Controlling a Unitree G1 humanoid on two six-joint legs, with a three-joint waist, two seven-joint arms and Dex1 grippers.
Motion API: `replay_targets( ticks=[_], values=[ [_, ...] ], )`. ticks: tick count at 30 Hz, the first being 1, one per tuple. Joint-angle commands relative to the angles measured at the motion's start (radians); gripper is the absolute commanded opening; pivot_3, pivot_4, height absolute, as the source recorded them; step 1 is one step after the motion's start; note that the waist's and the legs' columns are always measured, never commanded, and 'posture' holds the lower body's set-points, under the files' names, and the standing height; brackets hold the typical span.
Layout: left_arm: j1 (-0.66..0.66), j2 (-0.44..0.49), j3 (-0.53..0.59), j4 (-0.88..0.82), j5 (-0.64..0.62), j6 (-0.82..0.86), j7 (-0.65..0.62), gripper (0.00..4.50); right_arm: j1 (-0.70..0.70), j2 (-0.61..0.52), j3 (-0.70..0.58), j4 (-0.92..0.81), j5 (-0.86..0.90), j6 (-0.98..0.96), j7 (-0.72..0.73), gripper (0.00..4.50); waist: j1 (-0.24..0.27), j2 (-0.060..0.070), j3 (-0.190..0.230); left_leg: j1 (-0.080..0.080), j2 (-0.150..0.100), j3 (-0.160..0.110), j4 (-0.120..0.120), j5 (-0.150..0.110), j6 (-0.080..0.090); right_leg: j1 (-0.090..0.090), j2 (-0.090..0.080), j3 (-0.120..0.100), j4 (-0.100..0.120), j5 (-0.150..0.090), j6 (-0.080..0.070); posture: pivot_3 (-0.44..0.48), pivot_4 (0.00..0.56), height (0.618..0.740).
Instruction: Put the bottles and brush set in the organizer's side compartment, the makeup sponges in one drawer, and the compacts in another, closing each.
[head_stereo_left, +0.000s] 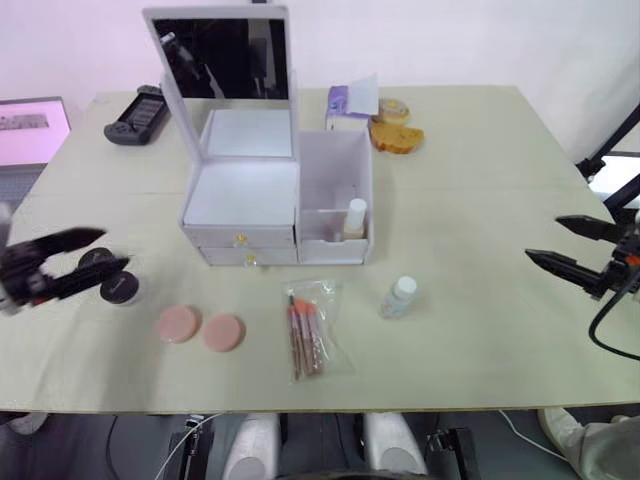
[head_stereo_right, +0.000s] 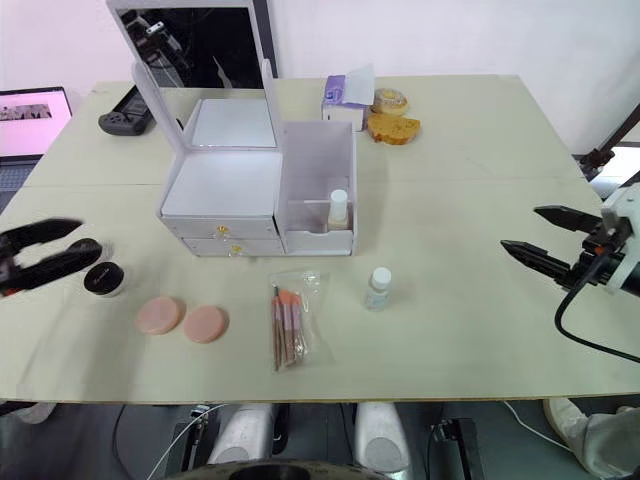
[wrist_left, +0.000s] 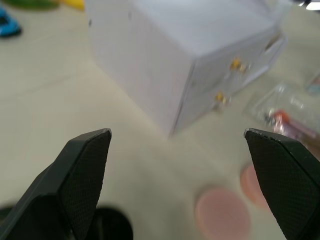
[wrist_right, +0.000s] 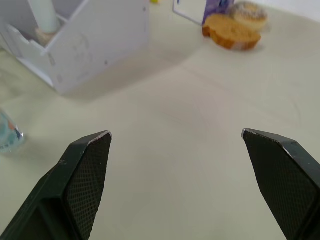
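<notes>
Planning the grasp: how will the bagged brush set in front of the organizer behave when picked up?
Probably floppy: the brush set lies flat in a clear, crinkled plastic bag, so the film may sag and bend around the fingers. Likely slippery too, as the bag looks glossy. The brushes look loose inside and could shift toward the lower end if lifted by one edge. Probably light.

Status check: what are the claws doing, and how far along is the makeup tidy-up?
Both claws open, empty: left claw by black compact, right claw off aside. One bottle in organizer. Nothing blocking.
</notes>
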Motion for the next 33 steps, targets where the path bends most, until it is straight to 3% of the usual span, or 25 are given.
replay_targets(
  ticks=[1, 8, 15, 19, 22, 27, 33],
  values=[
    [0.046, 0.016, 0.108, 0.091, 0.045, -0.075, -0.033, 4.50, -0.009, -0.029, -0.016, 0.082, -0.020, -0.069, 0.022, 4.42, 0.003, 0.000, 0.000, 0.000, 0.000, 0.000, 0.000, 0.000, 0.000, 0.000, 0.000, 0.000, 0.000, 0.000, 0.000, 0.000, 0.150, 0.740],
    [0.099, 0.004, 0.147, 0.209, 0.088, -0.151, -0.051, 4.50, -0.019, -0.055, -0.011, 0.132, -0.016, -0.074, 0.025, 4.42, 0.003, 0.000, 0.000, 0.000, 0.000, 0.000, 0.000, 0.000, 0.000, 0.000, -0.001, 0.000, 0.000, 0.000, -0.001, 0.000, 0.150, 0.740],
    [0.039, 0.008, 0.115, 0.149, 0.077, -0.128, -0.014, 4.50, -0.065, -0.065, 0.019, 0.080, -0.003, -0.022, 0.014, 4.42, 0.002, 0.000, 0.000, 0.000, 0.000, 0.000, 0.000, 0.000, 0.000, 0.000, -0.001, 0.000, 0.000, 0.000, -0.001, 0.000, 0.150, 0.740],
    [-0.019, 0.023, 0.069, 0.015, 0.029, -0.051, -0.021, 4.50, -0.048, -0.079, 0.042, -0.058, 0.039, 0.063, 0.038, 4.42, 0.003, 0.000, 0.000, 0.000, 0.000, 0.000, 0.000, 0.000, 0.000, 0.000, -0.001, 0.000, 0.000, 0.001, 0.000, 0.000, 0.150, 0.740],
    [-0.062, 0.041, -0.019, -0.097, 0.009, -0.028, -0.069, 4.50, -0.036, -0.098, 0.075, -0.150, 0.052, 0.097, 0.065, 4.42, 0.005, 0.000, 0.000, 0.000, 0.000, 0.000, 0.000, 0.000, 0.000, 0.000, -0.001, 0.000, 0.000, 0.002, 0.003, 0.000, 0.150, 0.740],
    [-0.255, 0.051, -0.207, -0.275, -0.099, 0.105, -0.062, 4.50, 0.002, -0.127, 0.080, -0.414, 0.171, 0.226, 0.101, 4.42, 0.007, 0.001, 0.000, -0.001, 0.000, -0.001, 0.001, 0.000, 0.000, 0.000, 0.000, 0.000, 0.000, 0.002, 0.003, 0.000, 0.150, 0.740],
    [-0.461, -0.005, -0.411, -0.390, -0.141, 0.175, -0.037, 4.50, 0.101, -0.098, 0.051, -0.640, 0.216, 0.260, 0.076, 4.42, 0.008, 0.000, 0.000, -0.001, 0.000, -0.001, 0.001, 0.000, 0.000, 0.000, 0.000, 0.000, 0.000, 0.003, 0.005, 0.000, 0.150, 0.740]
  ],
)
